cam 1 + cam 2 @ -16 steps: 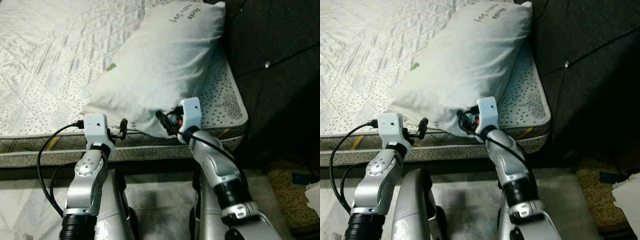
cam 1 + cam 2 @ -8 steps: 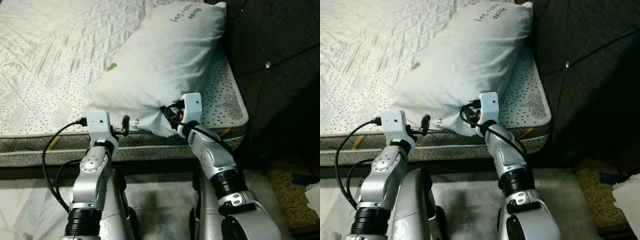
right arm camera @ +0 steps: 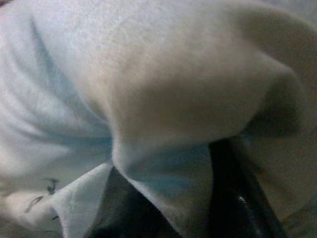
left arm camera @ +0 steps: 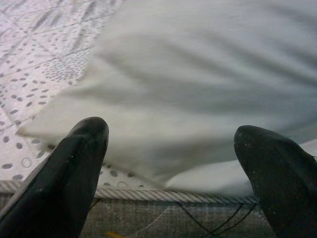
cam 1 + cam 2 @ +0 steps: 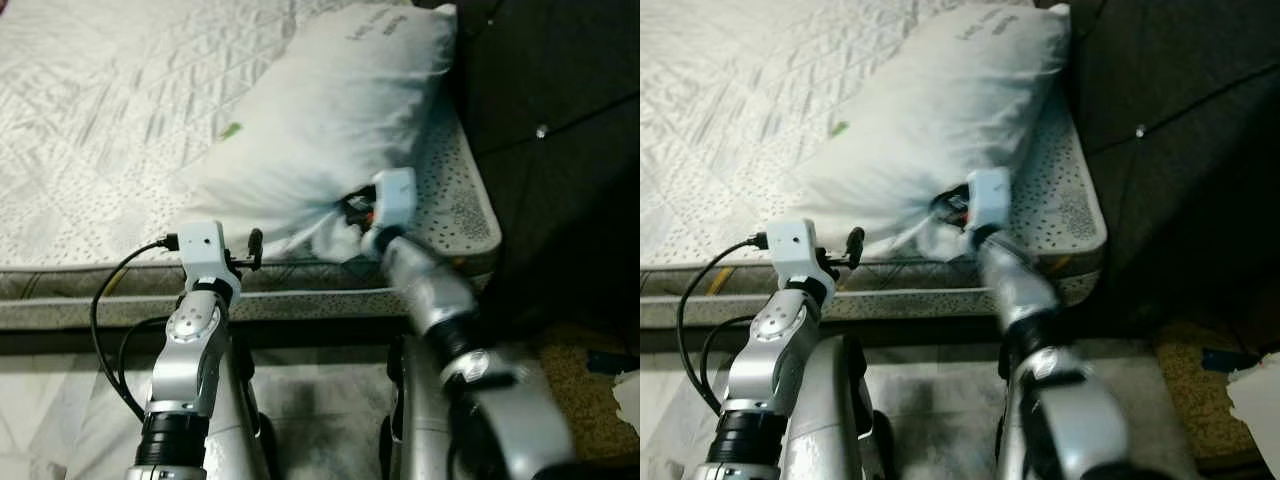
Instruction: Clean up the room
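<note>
While the left gripper [image 4: 171, 163] hangs at the bed [image 5: 90, 150] edge as it did 1 second ago, its 2 fingers [image 4: 79, 148] spread wide and empty just short of the pillow [image 5: 330, 120], the right gripper [image 5: 352, 212] has pushed forward. Clamped on the pillow's near corner, it bunches the cloth. By my judgement, the pillow lying along the mattress's right edge is being shoved toward the headboard [image 5: 560, 100].

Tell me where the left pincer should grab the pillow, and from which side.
Grip the pillow's flat near-left corner flap, coming in level from the mattress edge. It lies thin between the open left pincer fingers; the right pincer looks closed on the other near corner.
</note>
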Controlling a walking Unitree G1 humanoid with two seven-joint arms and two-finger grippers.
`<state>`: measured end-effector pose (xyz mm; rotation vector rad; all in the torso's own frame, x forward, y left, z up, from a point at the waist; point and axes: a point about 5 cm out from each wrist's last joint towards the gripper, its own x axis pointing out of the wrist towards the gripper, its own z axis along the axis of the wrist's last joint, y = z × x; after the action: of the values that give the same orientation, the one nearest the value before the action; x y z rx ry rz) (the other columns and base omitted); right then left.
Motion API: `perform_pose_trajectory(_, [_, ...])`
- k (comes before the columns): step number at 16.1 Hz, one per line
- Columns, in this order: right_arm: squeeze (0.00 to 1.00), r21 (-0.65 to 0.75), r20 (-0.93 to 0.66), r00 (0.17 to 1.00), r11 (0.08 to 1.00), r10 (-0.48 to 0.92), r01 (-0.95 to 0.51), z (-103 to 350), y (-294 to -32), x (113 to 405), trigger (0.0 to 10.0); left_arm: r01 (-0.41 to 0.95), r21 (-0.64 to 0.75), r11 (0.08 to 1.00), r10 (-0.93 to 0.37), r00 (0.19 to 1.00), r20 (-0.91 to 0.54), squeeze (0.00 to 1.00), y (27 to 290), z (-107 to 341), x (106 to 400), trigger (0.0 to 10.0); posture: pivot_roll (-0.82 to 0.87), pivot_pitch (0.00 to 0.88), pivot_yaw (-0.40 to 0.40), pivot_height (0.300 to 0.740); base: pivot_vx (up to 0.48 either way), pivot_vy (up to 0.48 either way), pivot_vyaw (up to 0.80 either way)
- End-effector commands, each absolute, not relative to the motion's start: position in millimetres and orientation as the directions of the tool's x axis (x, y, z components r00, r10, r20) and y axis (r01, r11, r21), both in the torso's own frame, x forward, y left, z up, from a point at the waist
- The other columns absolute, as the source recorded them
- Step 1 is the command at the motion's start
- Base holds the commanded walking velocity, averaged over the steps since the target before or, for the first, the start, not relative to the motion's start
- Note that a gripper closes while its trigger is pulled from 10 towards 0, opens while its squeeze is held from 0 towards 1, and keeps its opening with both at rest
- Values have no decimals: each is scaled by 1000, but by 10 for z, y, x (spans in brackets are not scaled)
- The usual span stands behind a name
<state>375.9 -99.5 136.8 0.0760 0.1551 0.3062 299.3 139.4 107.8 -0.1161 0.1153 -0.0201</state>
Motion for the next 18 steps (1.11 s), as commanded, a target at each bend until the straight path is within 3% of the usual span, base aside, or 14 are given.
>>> perform_pose_trajectory(1, [0,76,3,988,985,154,-154,1803,-1384,3953,0,-5,-116,993,-9,992,-124,0,1427,1047,2999,10000,-12,93,46,530,0,0,0])
perform_pose_trajectory(4, [0,47,87,996,999,-20,16,2169,-1983,4058,0,-3,-116,993,-11,992,-122,0,1412,1037,3017,10000,-19,81,46,530,0,0,0])
perform_pose_trajectory(7, [0,-3,118,984,991,-132,133,2261,-2435,4000,0,-5,-114,993,-9,993,-115,0,1403,1041,3036,10000,-21,71,43,530,0,0,0])
perform_pose_trajectory(9, [0,-55,108,969,971,-224,231,2111,-2778,3841,0,-12,-115,993,-1,993,-115,0,1414,1033,3035,10000,-26,66,40,530,0,0,0])
perform_pose_trajectory(11, [0,-89,73,965,962,-254,260,1844,-2945,3649,0,-13,-116,993,-1,993,-116,0,1412,1027,3037,10000,-41,67,40,530,0,0,0])
perform_pose_trajectory(15, [0,-88,25,962,958,-271,272,1418,-2953,3297,0,-4,-117,993,-10,993,-120,0,1406,1013,3048,10000,-67,74,49,530,0,0,0])
perform_pose_trajectory(16, [0,-88,29,970,966,-243,244,1218,-2738,3027,0,5,-115,993,-19,993,-117,0,1389,1023,3065,10000,-77,82,59,530,0,0,0])
perform_pose_trajectory(18, [0,-92,27,988,984,-153,155,1089,-2403,2814,0,17,-114,993,-30,994,-107,0,1365,1057,3089,10000,-81,92,64,530,0,0,0])
